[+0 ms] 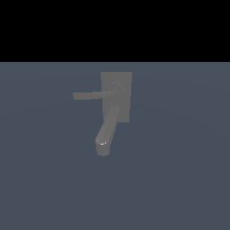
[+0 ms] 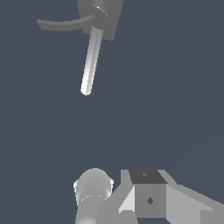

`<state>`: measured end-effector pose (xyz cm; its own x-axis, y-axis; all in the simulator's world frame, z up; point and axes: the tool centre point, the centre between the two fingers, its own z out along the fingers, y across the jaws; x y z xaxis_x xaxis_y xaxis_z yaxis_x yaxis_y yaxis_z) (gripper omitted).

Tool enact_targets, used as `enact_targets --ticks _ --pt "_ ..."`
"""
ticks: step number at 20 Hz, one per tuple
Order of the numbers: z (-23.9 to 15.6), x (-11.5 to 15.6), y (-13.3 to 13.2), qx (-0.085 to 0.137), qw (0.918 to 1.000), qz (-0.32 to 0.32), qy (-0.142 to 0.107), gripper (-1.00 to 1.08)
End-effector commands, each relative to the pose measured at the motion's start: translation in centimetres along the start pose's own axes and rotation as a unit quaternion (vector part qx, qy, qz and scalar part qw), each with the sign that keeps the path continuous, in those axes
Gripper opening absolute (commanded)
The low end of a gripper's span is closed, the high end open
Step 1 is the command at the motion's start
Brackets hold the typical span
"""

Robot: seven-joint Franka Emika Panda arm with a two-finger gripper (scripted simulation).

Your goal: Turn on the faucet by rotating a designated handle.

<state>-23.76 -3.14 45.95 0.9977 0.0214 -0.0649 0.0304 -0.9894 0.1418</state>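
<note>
Faucet [image 1: 116, 90] untouched, arm parts well apart from it.
Handle [image 1: 92, 95] points toward exterior view's left; gripper fingers unseen, opening can't be told.

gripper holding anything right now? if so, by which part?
Cannot tell for certain, but nothing looks held: the wrist view shows only robot hardware, fingertips out of frame, with the faucet and its handle far off, untouched.
</note>
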Motion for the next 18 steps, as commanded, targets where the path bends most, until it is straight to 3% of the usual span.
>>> enact_targets --ticks 1,10,18 --pt "0.7 0.7 0.6 -0.025 0.9996 -0.009 -0.009 -1.00" --pt "3.2 3.8 3.1 -0.135 0.9882 -0.057 -0.043 -1.00" --pt "5.0 6.9 4.6 -0.234 0.9638 -0.110 -0.067 -1.00"
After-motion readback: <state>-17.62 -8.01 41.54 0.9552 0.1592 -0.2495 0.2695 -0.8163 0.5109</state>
